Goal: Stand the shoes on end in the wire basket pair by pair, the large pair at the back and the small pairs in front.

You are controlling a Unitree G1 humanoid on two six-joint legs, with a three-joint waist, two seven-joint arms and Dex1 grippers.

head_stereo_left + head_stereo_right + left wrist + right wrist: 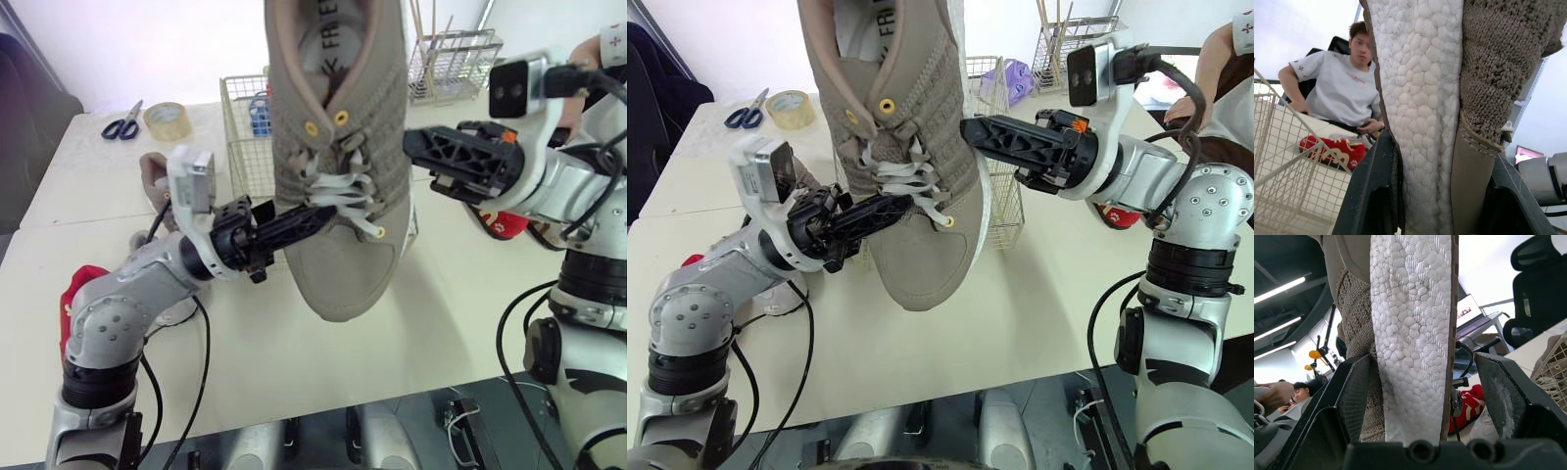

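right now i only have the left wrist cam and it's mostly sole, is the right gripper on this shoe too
observer: it reaches the far side of the tan shoe, but the right gripper is open around the sole edge, one finger clear of it.
operator: ok which way up is the shoe
observer: toe down, opening up, hanging above the table on the robot's side of the wire basket.
operator: and its mate
observer: another tan shoe lies on the table beside the basket, behind the left arm.
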